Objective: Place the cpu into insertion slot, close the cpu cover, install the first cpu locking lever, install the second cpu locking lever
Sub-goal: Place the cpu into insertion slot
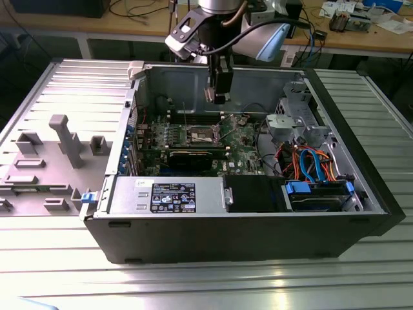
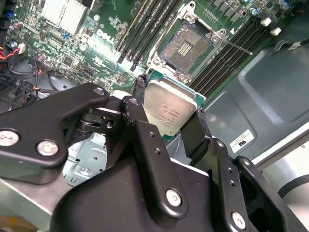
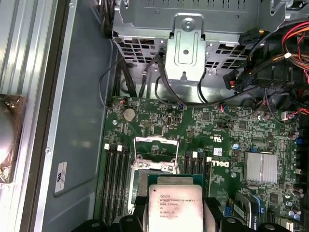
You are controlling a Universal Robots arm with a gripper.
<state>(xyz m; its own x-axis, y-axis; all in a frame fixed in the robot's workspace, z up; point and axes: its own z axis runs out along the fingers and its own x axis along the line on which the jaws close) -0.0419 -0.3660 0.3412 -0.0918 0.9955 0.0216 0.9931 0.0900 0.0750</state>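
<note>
My gripper [image 2: 169,113] is shut on the cpu [image 2: 170,107], a flat square chip with a dull silver face, one black finger on each of two opposite edges. In the exterior view the gripper [image 1: 219,97] hangs inside the open computer case, well above the green board. The insertion slot [image 2: 186,46] lies open below, its dark gold-tinged contact field bare. In the first wrist view the cpu [image 3: 175,203] hovers over part of the slot [image 3: 139,186], apart from it. The cpu cover [image 3: 155,146], a thin metal frame, stands swung up at the slot's far edge.
Long black memory slots [image 2: 145,29] flank the socket on both sides. A finned heat sink [image 3: 260,166], a metal drive cage [image 3: 186,46] and bundled cables [image 3: 285,53] sit nearby. The case walls [image 1: 193,81] ring the board. A grey fixture [image 1: 64,139] stands at the exterior view's left.
</note>
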